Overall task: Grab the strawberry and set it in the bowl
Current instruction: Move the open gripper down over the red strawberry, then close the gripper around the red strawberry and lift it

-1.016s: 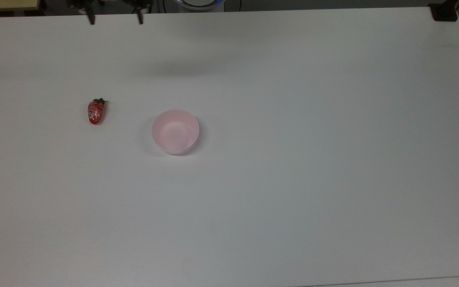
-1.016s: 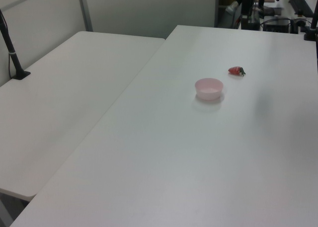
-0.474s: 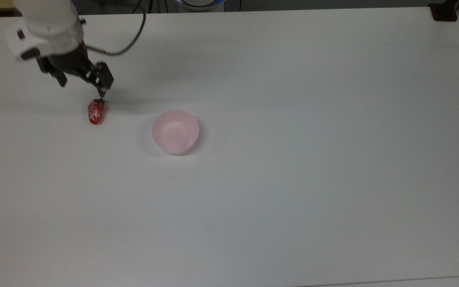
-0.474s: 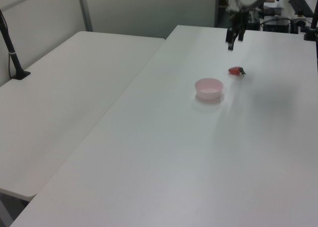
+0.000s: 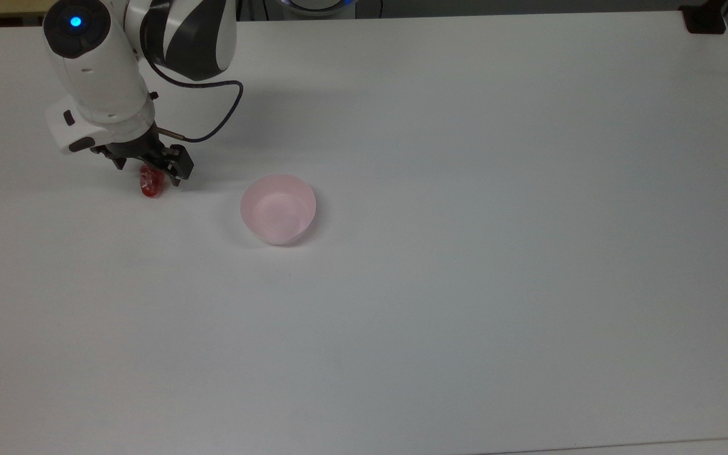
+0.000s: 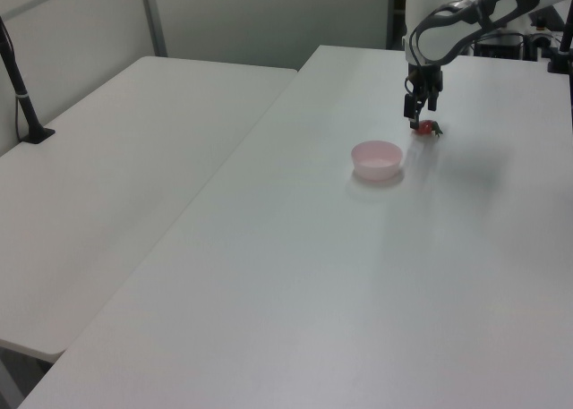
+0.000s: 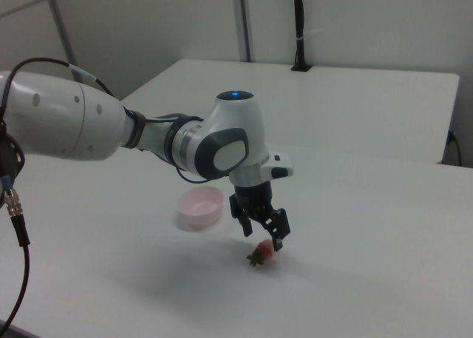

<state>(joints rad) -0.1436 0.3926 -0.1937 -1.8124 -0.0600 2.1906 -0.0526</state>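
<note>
Bright, even overhead light on the white table [image 5: 465,284]; soft shadows near the bowl [image 5: 278,208] and beneath the arm [image 7: 148,138]; mild blur throughout.

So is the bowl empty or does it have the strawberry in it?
Empty. The top view shows the bowl's bare pink inside; the strawberry lies on the table beside it, under the open gripper.
</note>
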